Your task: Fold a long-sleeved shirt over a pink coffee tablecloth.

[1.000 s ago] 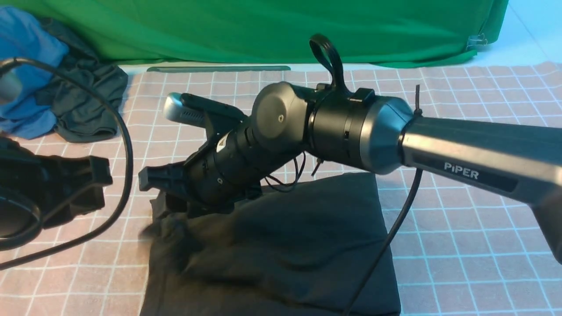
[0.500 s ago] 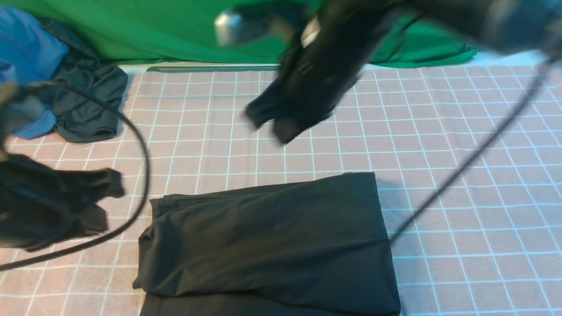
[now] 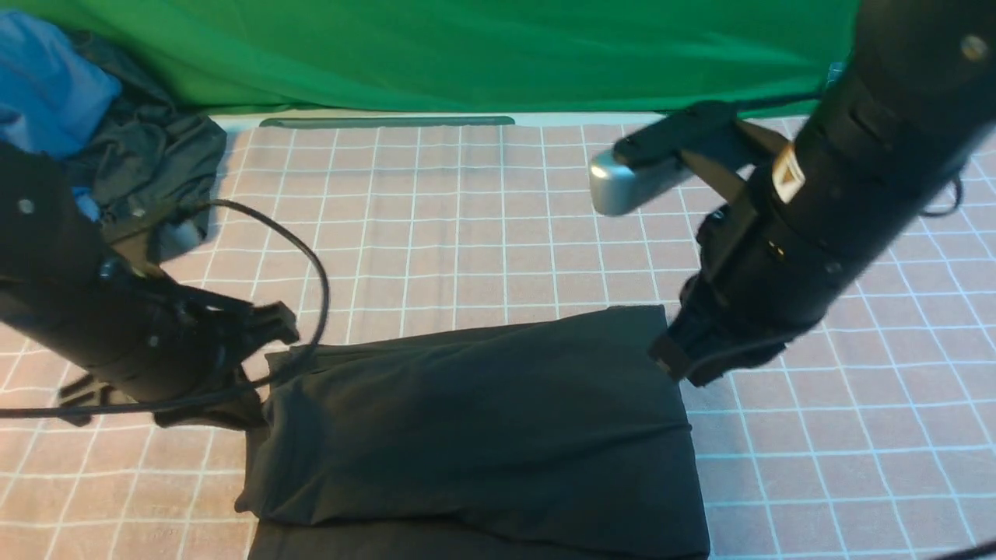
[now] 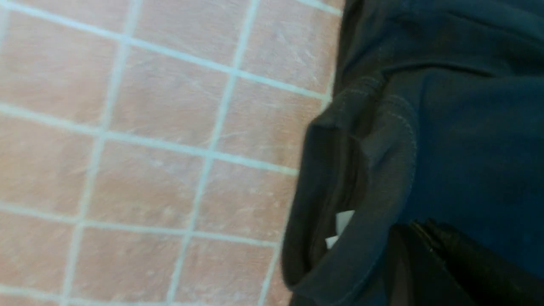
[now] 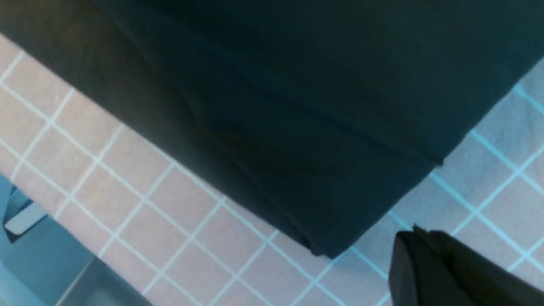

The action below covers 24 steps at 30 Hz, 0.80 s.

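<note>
Jaws of the left gripper (image 3: 233, 408) are pressed together at the left edge of the long-sleeved shirt (image 3: 482, 420). The wrist view there shows the dark tip hovering above the black knit, just beside the round neck opening, where a small white tag (image 4: 340, 225) shows. Whether any fabric is caught in the tip cannot be told. The right gripper (image 3: 681, 362) is likewise closed. It sits at the shirt's far right corner, and in its wrist view the tip hangs over bare cloth just beside that corner, with nothing in it.

The shirt lies folded into a thick, rough rectangle near the front edge of the scene, between the two arms. A lower layer shows along its near edge. A black cable (image 3: 311, 264) loops from the left arm across the shirt's far left corner.

Under it all spreads the pink coffee tablecloth (image 3: 482, 218), dusty pink with thin white grid lines, flat and reaching both sides of the front view. Along its far side runs a pale strip (image 3: 233, 120), and behind that hangs a plain green cloth (image 3: 467, 54). At the far left a blue garment (image 3: 47, 78) and a dark grey garment (image 3: 156, 148) lie bunched together, well apart from the shirt.
</note>
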### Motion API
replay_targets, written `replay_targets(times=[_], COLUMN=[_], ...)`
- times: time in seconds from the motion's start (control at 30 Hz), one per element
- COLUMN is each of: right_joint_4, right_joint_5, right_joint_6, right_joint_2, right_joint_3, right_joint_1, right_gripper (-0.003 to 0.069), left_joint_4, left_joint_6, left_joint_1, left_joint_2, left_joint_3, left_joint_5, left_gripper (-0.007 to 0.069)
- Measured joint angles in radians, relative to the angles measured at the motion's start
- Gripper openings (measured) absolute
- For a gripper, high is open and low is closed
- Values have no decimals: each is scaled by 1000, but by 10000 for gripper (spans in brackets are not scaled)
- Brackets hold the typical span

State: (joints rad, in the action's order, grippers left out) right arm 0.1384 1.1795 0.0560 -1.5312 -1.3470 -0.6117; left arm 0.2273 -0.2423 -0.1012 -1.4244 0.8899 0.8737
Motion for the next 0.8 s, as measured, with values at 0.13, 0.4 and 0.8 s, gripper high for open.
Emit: replay_targets(times=[0.13,0.4,0.8], right_joint_4=[1,2,4], right_joint_5=[-29,-107,-154], right_joint_6=[0,0,0], right_joint_2=[34,38,38], right_joint_3=[23,27,28], right_joint_1=[0,0,0], right_gripper=[36,36,36], left_joint_4=[12,-6,116], left_joint_6=[48,67,202], left_joint_1=[-5,-5,-5], left_joint_2=[-66,-138,-188], left_joint_3=[1,1,1], left_joint_5=[-33,-68,-18], left_gripper=[50,368,81])
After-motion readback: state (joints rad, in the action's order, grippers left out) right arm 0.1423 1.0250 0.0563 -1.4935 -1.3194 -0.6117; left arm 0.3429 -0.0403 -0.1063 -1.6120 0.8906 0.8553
